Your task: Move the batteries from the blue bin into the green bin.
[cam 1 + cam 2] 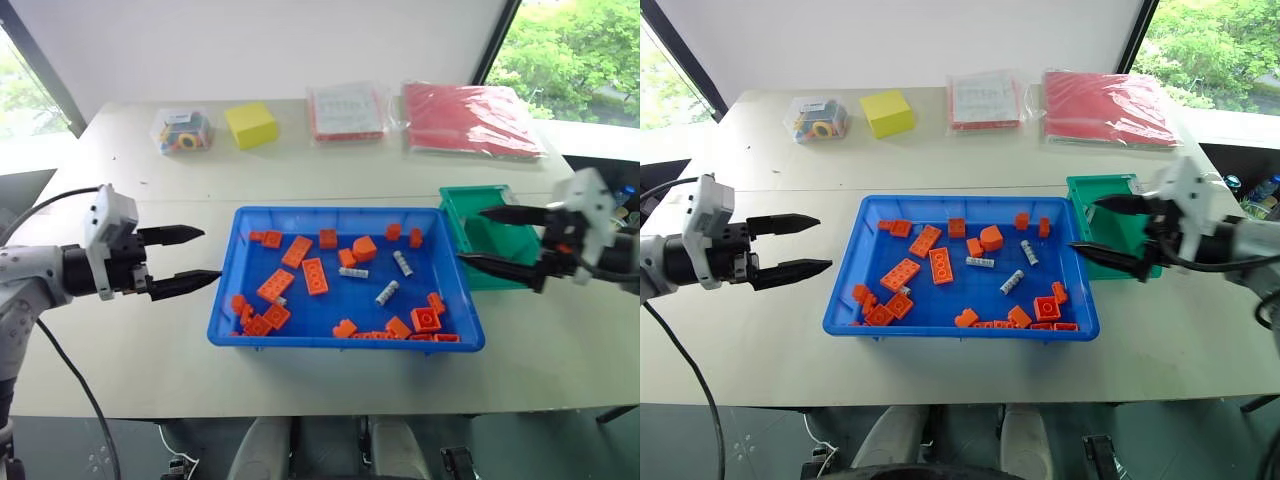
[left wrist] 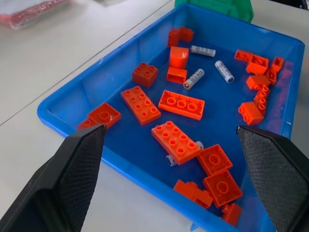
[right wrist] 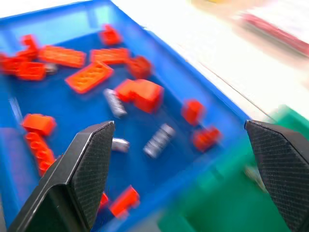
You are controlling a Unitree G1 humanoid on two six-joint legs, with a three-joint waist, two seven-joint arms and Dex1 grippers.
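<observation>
in the left eye view, a wide shallow bright-blue plastic bin (image 1: 228, 300) stands in the middle of the pale counter (image 1: 130, 200). inside it lie many orange plastic building bricks (image 1: 314, 275) and a few small silvery-grey cylinder batteries (image 1: 387, 292), three of them near the middle right of the tray. the small deep teal-green plastic bin (image 1: 462, 215) touches the blue bin's right side. the left pincer (image 1: 190, 258) hangs over the counter just beside the blue bin's left rim, its two black fingers spread and holding nothing. the right pincer (image 1: 487, 238) hangs over the green bin, also spread wide and empty. at the far edge of the counter lie a clear bag of coloured pieces (image 1: 181, 130), a yellow block (image 1: 250, 124), a clear packet with printed sheets (image 1: 346, 110) and a red plastic packet (image 1: 468, 118).

the right eye view shows the same arrangement, the batteries in the blue bin and both pincers apart from them.

in the left wrist view, the left pincer's two fingers stand wide apart, and between them the blue bin shows with the bricks; three batteries lie near the far end, and one more lies partly under a long brick (image 2: 178, 141).

in the right wrist view, the picture is blurred. the right pincer's fingers are spread, and beyond them lie the blue bin with bricks and some batteries, with the green bin nearer.
</observation>
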